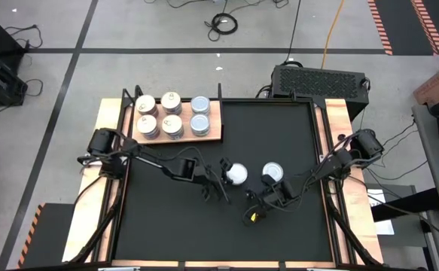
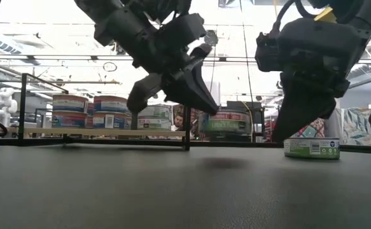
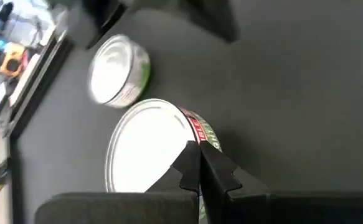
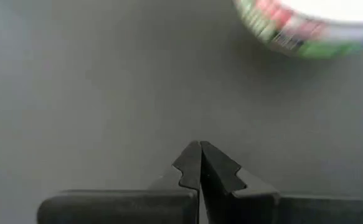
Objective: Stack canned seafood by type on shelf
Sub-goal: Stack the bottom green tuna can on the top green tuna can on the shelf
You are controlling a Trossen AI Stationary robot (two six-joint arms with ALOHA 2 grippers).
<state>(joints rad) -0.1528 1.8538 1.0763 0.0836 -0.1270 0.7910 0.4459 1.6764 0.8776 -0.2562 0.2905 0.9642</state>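
High view, stock as it stands, largest first.

Worktop (image 1: 279, 226): black mat in a wooden frame, both arms reaching in from its two sides toward the middle.

Shelf (image 1: 213, 134): light wooden board at the far left corner of the worktop. It carries six tins (image 1: 172, 115) in two rows of three: four silvery-gold tops to the left, two pale bluish tops at the right end. The low view shows printed bands one above another there, so these are probably piles, sorted by type as the task asks.

Left end effector (image 1: 221, 181): near the centre, fingers closed on the rim of the left tin. The left wrist view shows the closed tips gripping the rim of the left tin. In the low view it hangs clear of the mat.

Right end effector (image 1: 268, 194): just right of centre, fingers closed and empty, poised just near of the right tin.

Left tin (image 1: 236, 174): pale top, held clear of the mat, centre.

Right tin (image 1: 272, 172): pale top, green and red label, loose beside the first, a little apart. Both seemingly await a place with the pale ones; only the left one is gripped.
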